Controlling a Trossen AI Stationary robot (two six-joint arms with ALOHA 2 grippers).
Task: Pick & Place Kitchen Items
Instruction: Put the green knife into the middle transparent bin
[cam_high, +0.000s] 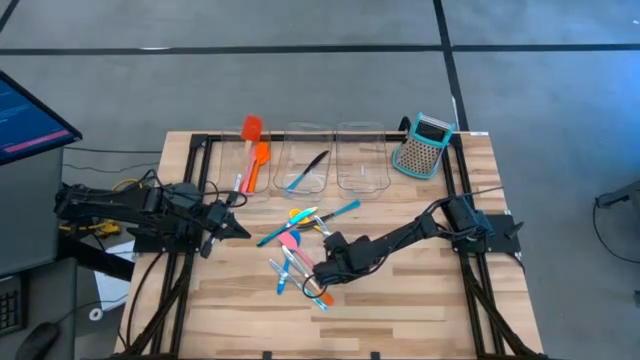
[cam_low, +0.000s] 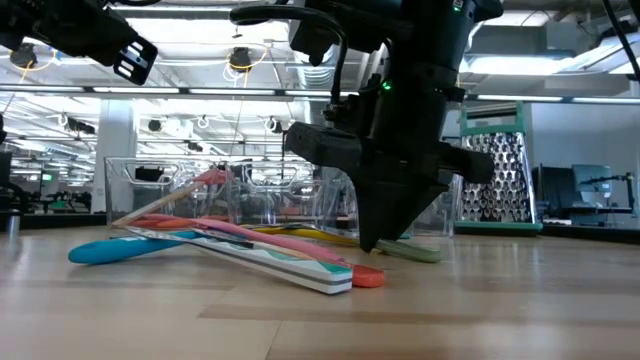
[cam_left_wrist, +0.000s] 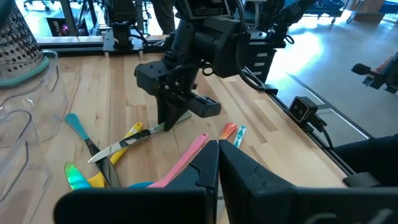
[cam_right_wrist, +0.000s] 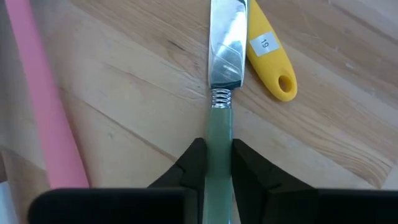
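Several slim utensils lie in a loose pile (cam_high: 300, 250) mid-table: pink (cam_right_wrist: 40, 93), yellow (cam_right_wrist: 270, 59), teal (cam_left_wrist: 78, 124) and blue ones. My right gripper (cam_high: 318, 272) stands over the pile, pointing down, slightly open around a knife with a pale green handle and a metal blade (cam_right_wrist: 225, 43). It also shows in the low view (cam_low: 375, 240) and in the left wrist view (cam_left_wrist: 168, 121). My left gripper (cam_high: 235, 228) hovers at the pile's left, shut and empty, and shows in its own view (cam_left_wrist: 217, 155). My right gripper has the knife's pale green handle (cam_right_wrist: 219, 134) between its two fingers, a little behind the blade. The fingers come from above, pointing down, one on each side of the handle. The knife lies about flat on the table, with its handle end (cam_low: 412, 252) showing past the fingers.
Three clear bins stand at the far edge. The left one holds orange and red spatulas (cam_high: 252, 150), the middle one a knife with a black blade and a blue handle (cam_high: 308, 172), and the right one (cam_high: 362, 160) shows nothing inside. A teal-and-grey box grater (cam_high: 422, 147) stands at the far right.
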